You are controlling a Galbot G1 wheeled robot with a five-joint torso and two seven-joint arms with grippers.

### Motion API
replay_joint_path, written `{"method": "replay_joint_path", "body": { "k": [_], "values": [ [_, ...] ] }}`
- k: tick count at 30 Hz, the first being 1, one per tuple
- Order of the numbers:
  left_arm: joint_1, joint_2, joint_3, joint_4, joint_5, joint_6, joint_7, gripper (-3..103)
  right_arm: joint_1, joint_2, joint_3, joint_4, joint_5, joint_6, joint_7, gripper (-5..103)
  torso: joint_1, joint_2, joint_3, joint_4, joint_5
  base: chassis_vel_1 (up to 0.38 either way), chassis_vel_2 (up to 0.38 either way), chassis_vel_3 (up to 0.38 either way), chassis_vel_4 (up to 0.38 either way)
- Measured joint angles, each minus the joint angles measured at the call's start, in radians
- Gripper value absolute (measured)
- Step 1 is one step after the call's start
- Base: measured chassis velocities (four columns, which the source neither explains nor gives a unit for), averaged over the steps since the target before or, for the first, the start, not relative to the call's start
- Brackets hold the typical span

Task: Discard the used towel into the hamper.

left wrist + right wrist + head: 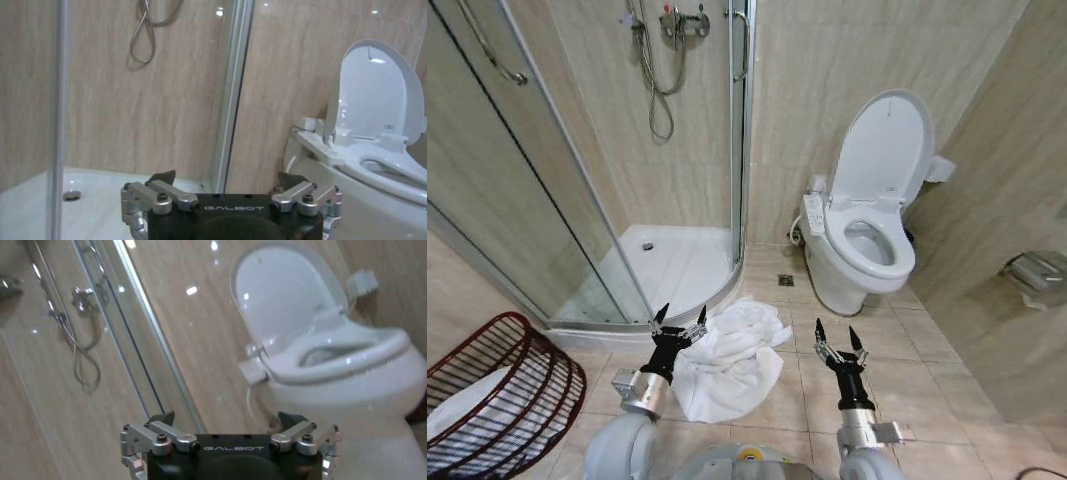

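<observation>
Towel: we see the white towel (730, 358) crumpled on the floor tiles by the shower tray, untouched.
Hamper: the wire hamper (512, 395) stands at our far left, well apart.
Left gripper (678, 327): fingers apart, at the towel's edge.
Right gripper (837, 340): fingers apart, moving.
Progress: we judge nothing done; grasp, carry and drop remain.

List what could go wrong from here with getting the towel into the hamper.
The towel lies spread and crumpled on the floor, so the open left gripper at its edge may pinch only one fold and let the rest drag. The hamper looks tilted, and a trailing towel might snag its rim.
</observation>
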Motion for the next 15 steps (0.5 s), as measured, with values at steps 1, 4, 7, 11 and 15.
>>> {"method": "replay_joint_path", "body": {
  "k": [1,4,7,11,15],
  "values": [
    [0.000,0.000,0.000,0.000,0.000,0.000,0.000,100,0.000,0.000,0.000,0.000,0.000,0.000,0.000,100,0.000,0.000,0.000,0.0000,0.0000,0.000,0.000,0.000,0.000],
    [0.000,0.000,0.000,0.000,0.000,0.000,0.000,100,0.045,-0.030,0.006,-0.042,0.044,-0.042,0.000,100,0.000,-0.001,-0.001,-0.0001,0.0001,0.000,0.000,0.000,0.000],
    [0.000,0.000,0.000,0.000,0.000,0.000,0.000,100,0.085,-0.051,0.004,-0.080,0.049,-0.059,-0.001,100,-0.002,-0.005,-0.003,-0.0001,0.0001,0.000,0.000,0.000,0.000],
    [0.000,0.000,0.000,0.000,0.000,0.000,0.000,100,0.129,-0.076,-0.014,-0.137,0.035,-0.071,-0.005,100,-0.004,-0.012,-0.008,-0.0001,0.0001,0.000,0.000,0.000,0.000],
    [0.000,0.000,0.000,0.000,0.000,0.000,0.000,100,0.169,-0.095,-0.031,-0.193,0.006,-0.072,-0.012,100,-0.005,-0.017,-0.011,0.0000,0.0000,0.030,0.054,0.043,0.052]
  ]
}}
